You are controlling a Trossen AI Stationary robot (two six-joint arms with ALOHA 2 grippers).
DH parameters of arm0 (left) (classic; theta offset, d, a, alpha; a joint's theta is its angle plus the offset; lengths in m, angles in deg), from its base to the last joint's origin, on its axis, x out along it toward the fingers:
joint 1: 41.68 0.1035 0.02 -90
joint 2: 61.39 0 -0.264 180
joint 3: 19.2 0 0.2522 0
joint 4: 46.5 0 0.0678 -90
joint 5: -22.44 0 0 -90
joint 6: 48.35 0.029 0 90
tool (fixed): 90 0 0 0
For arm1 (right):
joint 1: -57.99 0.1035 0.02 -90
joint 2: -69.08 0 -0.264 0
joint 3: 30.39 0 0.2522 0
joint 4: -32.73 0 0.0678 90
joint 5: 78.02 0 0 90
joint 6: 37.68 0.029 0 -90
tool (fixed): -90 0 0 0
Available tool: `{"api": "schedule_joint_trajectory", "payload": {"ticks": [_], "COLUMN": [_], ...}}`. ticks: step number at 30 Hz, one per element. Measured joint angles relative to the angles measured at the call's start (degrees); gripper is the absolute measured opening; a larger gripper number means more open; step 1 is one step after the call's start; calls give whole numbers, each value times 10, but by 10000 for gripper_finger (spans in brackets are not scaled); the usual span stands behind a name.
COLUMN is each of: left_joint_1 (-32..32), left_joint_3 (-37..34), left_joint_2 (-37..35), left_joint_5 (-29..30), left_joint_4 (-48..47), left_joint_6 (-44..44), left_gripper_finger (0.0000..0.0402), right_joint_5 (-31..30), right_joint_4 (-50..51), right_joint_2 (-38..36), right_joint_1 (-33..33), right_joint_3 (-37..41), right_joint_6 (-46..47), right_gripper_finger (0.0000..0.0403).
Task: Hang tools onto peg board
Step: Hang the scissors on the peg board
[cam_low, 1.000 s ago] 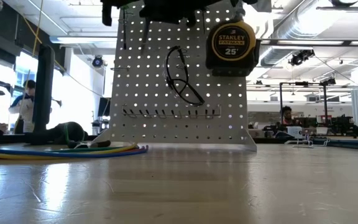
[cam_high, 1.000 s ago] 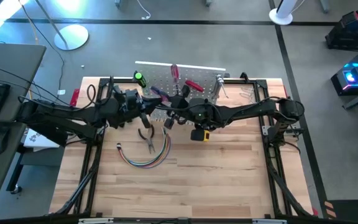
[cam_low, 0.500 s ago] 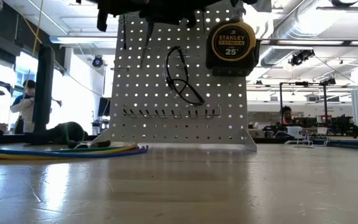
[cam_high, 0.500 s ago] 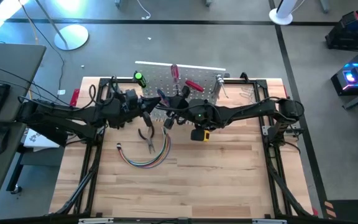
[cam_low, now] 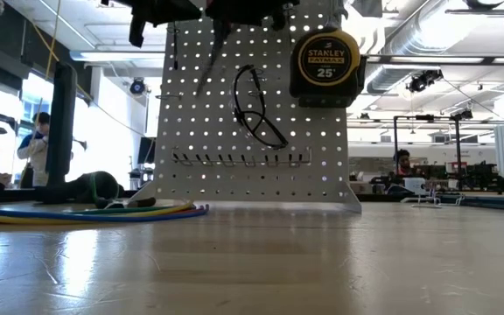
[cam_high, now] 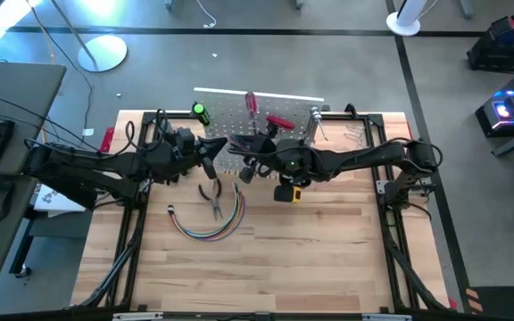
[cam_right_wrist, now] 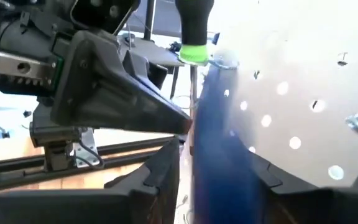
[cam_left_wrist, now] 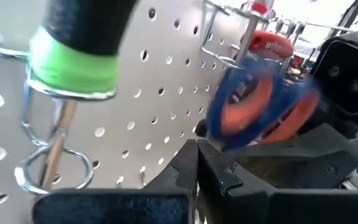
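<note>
1. Right gripper [cam_right_wrist: 213,165] first: its fingers are clamped on a blue-and-orange-handled tool [cam_left_wrist: 260,106], the grip running up between them. It is blurred in both wrist views, so I can't name the tool.
2. The left gripper [cam_left_wrist: 196,163] is right alongside. Its fingers look pressed together with nothing between them, tapering to a point aimed at the tool. I'd guess it is there to steady or nudge it.
3. Both grippers hover close in front of the peg board [cam_high: 230,111], near its middle. That makes sense, because the tool has to meet a hook squarely and isn't on one yet.
4. The board is a white sheet dotted with small round holes. It leans back on the wooden table [cam_high: 328,259] and carries thin wire hooks.
5. Just past the left gripper, the green-handled screwdriver [cam_left_wrist: 73,37] hangs upright. Its steel shaft is dropped through two bright wire rings and the handle's collar sits on the upper one.
6. The red-handled screwdriver [cam_high: 250,101] and red-handled scissors [cam_high: 279,122] are on the board too, with the silver wrenches [cam_high: 316,125] at its right edge.
7. The yellow tape measure [cam_low: 325,59] sits high up in front of the board. I can't tell what holds it.
8. Left to do: the black-handled pliers [cam_high: 211,198] lie flat on the table in front of the board, beside the curved cable bundle [cam_high: 208,225].
</note>
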Motion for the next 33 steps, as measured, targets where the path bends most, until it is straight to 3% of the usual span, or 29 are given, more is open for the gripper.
{"api": "schedule_joint_trajectory", "payload": {"ticks": [8, 23, 29, 33], "left_joint_1": [-1, -24, -24, -24], "left_joint_3": [-6, -91, -107, -107], "left_joint_2": [-12, -14, -14, -14], "left_joint_5": [-4, -21, -25, -29], "left_joint_4": [-54, -64, -74, -74], "left_joint_6": [-39, -128, -174, -165], "left_gripper_finger": [0, 0, 0, 0], "right_joint_5": [-4, 12, -37, -37], "right_joint_4": [-5, -45, -74, -113], "right_joint_2": [-4, -4, -4, -4], "right_joint_1": [-3, -5, -4, -4], "right_joint_3": [0, 0, 0, 0], "right_joint_6": [0, -4, -14, -50], "right_gripper_finger": [110, 110, 110, 110]}}
